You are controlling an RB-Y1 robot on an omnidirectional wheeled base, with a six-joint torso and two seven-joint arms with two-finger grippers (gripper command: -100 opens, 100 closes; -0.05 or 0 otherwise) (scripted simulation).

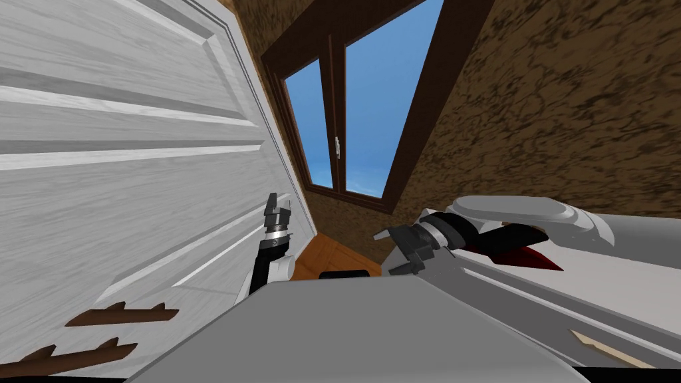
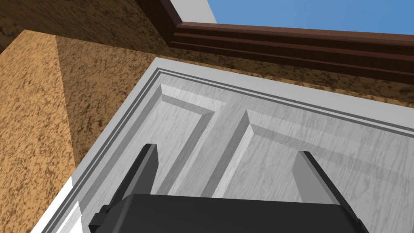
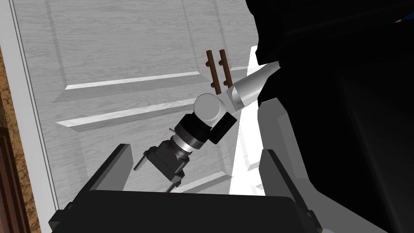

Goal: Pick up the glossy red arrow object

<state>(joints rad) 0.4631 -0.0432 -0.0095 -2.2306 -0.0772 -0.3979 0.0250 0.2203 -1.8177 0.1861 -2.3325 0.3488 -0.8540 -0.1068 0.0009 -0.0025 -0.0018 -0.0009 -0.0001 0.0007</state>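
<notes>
Left gripper [image 2: 228, 159] and right gripper [image 1: 388, 252], each with fingers spread apart and gripping nothing, near a white panelled door [image 1: 133, 166] with two brown handles [image 1: 123, 314]. The red arrow [image 1: 532, 256] lies partly hidden under the right forearm, against a white panel [image 1: 598, 292].

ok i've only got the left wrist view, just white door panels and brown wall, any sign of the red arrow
observer: Yes, the head view has a dark red pointed shape close beside the right forearm.
operator: is the right hand on it
observer: No, it is open and empty, out past the shape.
operator: what's by my left hand
observer: The right wrist view shows two brown handles on the door, near the left forearm.
</notes>
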